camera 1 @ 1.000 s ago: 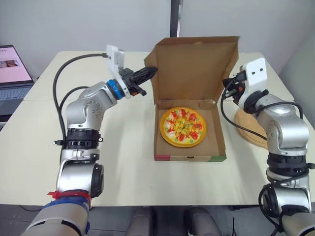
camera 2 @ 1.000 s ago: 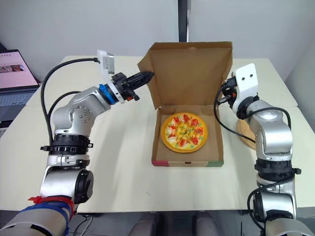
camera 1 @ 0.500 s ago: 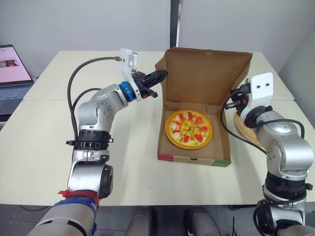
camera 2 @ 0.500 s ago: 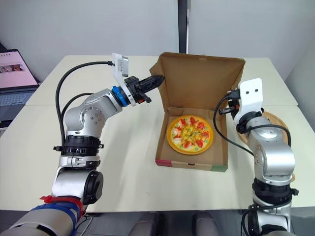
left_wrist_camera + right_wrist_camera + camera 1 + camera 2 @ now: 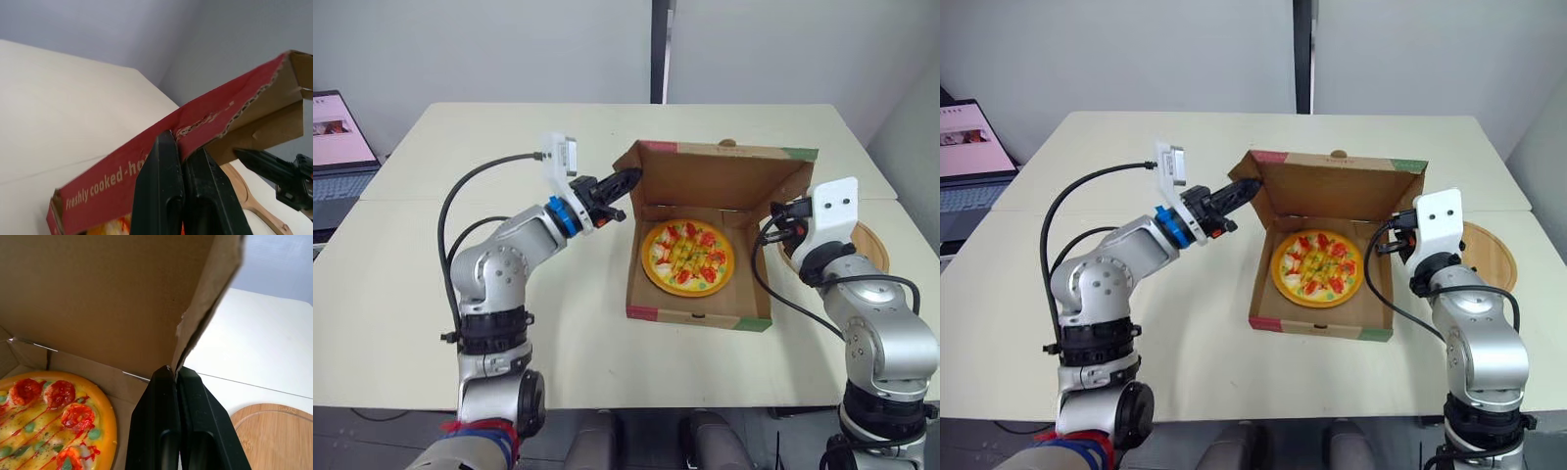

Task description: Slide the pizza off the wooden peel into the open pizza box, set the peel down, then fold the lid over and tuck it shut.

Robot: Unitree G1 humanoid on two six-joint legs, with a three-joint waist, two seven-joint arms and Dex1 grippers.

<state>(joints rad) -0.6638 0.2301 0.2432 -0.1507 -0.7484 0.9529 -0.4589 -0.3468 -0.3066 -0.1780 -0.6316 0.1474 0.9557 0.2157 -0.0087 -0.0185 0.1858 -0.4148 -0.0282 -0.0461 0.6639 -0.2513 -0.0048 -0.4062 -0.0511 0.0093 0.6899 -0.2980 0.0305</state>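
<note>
The right arm hides part of the peel, and in the right wrist view the picture's edge cuts it off. The laptop is cut by the edge, its screen too small to read. In the left wrist view the lid and the left gripper cover nearly all the pizza, and the fingers break the lid's print. Whether this gripper or the right gripper pinches the cardboard or only touches it cannot be told.

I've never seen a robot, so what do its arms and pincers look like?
Silver rounded segments, black joints, black cables. The left arm wears a blue wrist ring. The left pincer and right pincer are slim black fingers by white brackets.
</note>
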